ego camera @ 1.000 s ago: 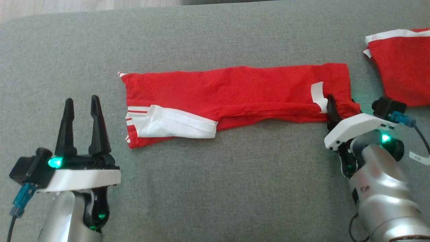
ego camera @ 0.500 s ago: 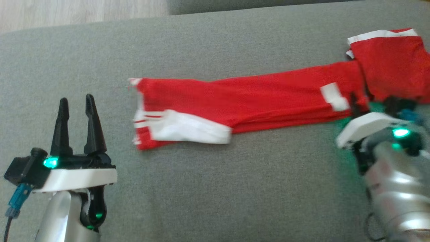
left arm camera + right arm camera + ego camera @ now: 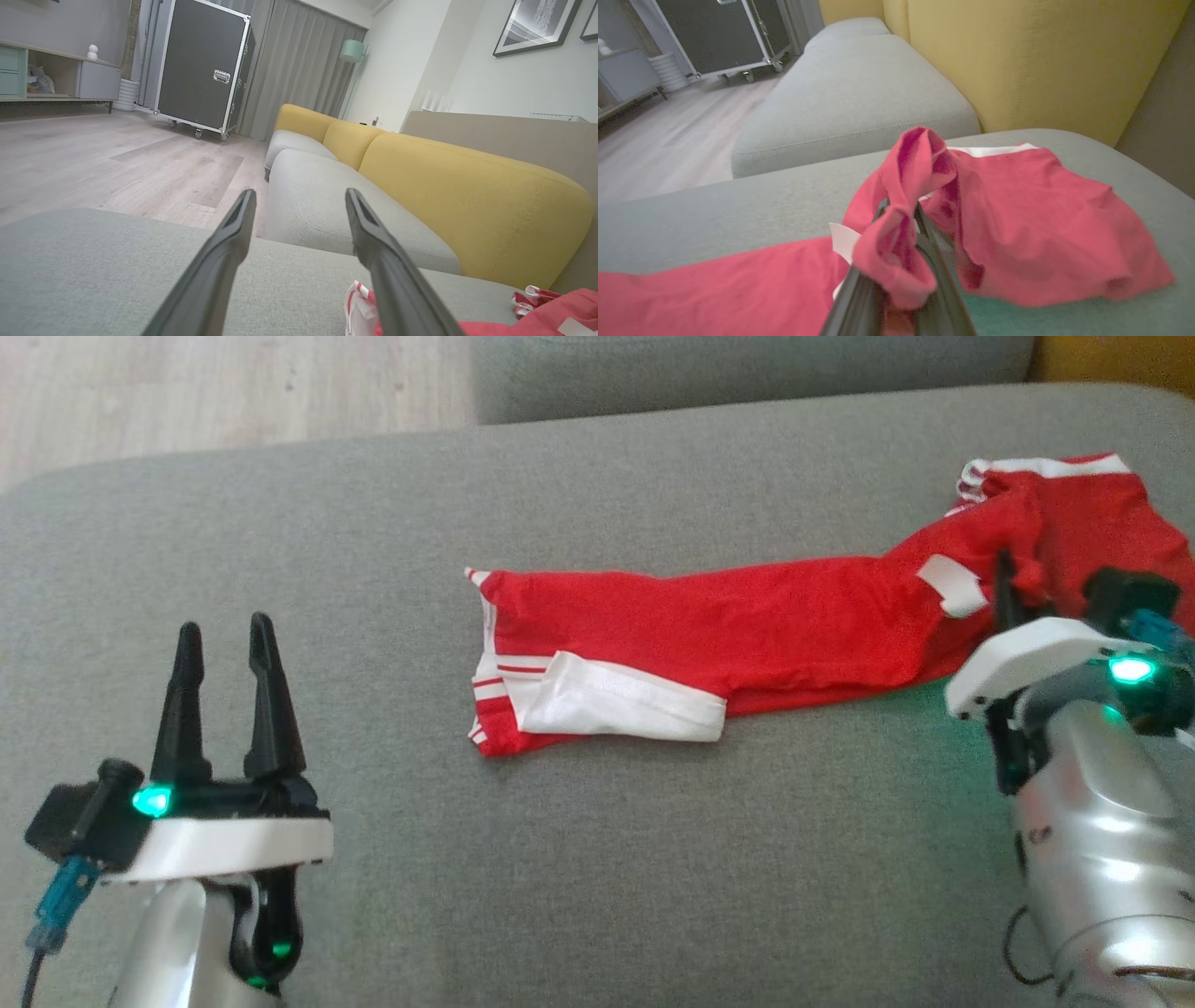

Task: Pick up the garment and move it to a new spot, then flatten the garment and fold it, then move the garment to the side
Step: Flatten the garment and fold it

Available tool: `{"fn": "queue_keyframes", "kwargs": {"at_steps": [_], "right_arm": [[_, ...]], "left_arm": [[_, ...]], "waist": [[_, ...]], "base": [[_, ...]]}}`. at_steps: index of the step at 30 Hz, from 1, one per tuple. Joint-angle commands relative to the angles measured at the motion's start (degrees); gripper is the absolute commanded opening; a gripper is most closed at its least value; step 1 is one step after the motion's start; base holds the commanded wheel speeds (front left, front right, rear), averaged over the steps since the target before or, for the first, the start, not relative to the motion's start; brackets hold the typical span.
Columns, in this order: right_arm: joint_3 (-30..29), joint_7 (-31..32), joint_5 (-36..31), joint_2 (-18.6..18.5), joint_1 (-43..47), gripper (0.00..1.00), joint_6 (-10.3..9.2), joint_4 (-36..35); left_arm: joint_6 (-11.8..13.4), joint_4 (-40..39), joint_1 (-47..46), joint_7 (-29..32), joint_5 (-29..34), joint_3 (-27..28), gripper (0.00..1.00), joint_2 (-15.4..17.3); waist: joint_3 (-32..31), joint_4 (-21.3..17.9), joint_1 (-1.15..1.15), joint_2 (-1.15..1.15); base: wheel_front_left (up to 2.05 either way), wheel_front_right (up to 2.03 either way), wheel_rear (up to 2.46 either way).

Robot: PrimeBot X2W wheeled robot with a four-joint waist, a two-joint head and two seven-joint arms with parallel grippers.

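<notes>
While the left gripper [image 3: 219,635] gapes empty at eight o'clock, the right gripper [image 3: 1006,586] at three pinches the long red white-trimmed cloth garment [image 3: 728,630] on the grey fabric cushion [image 3: 597,859], against a crumpled red garment [image 3: 1097,523].

I look over a grey sofa seat [image 3: 597,877] backed by yellow cushions [image 3: 467,196]. Beyond lies pale wood floor [image 3: 93,158], where a black wheeled case [image 3: 201,70] stands before grey curtains [image 3: 299,70]. A framed print [image 3: 535,23] hangs on the white wall [image 3: 402,79].
</notes>
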Motion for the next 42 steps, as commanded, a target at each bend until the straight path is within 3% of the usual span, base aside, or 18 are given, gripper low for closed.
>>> {"fn": "queue_keyframes", "kwargs": {"at_steps": [1,7,14,24,31,41,42], "right_arm": [[2.41,0.19,1.13,1.58,-1.57,0.00,-0.05,-2.70],[8.75,1.68,7.05,2.99,-1.69,0.00,-0.05,-5.36],[32.18,5.89,30.15,3.07,1.19,0.00,-0.05,-14.66],[50.69,4.35,46.53,3.07,1.28,0.00,-0.05,-16.05],[59.77,2.00,53.61,3.08,-0.29,0.00,-0.05,-12.27],[65.79,-1.25,61.54,3.08,-3.43,0.00,-0.05,-6.02],[66.27,-1.44,62.05,3.08,-3.78,0.62,-0.05,-5.40]], "left_arm": [[-0.33,-1.69,-0.32,-0.28,0.52,1.67,1.00,0.98],[-0.33,-1.66,0.77,-0.28,0.92,1.71,1.00,0.93],[-0.33,-1.80,1.88,-0.28,1.18,1.37,1.00,0.98],[-0.33,-1.22,-0.52,-0.28,0.67,-1.22,1.00,0.67],[-0.33,-0.11,-2.23,-0.28,0.18,-2.79,1.00,0.38],[-0.33,0.51,-3.08,-0.28,-0.27,-3.93,1.00,-0.08],[-0.33,0.58,-3.13,-0.28,-0.29,-3.95,1.00,-0.07]], "waist": [[-1.17,0.79,0.00,0.00],[-3.47,2.55,0.00,0.00],[-4.57,5.51,0.00,0.00],[-1.60,10.25,0.00,0.00],[0.07,13.81,0.00,0.00],[1.61,16.97,0.00,0.00],[1.70,17.07,0.00,0.00]], "base": [[0.00,0.00,0.00],[0.00,0.00,0.00],[0.00,0.00,0.00],[0.00,0.00,0.00],[0.00,0.00,0.00],[0.00,0.00,0.00],[0.00,0.00,0.00]]}}
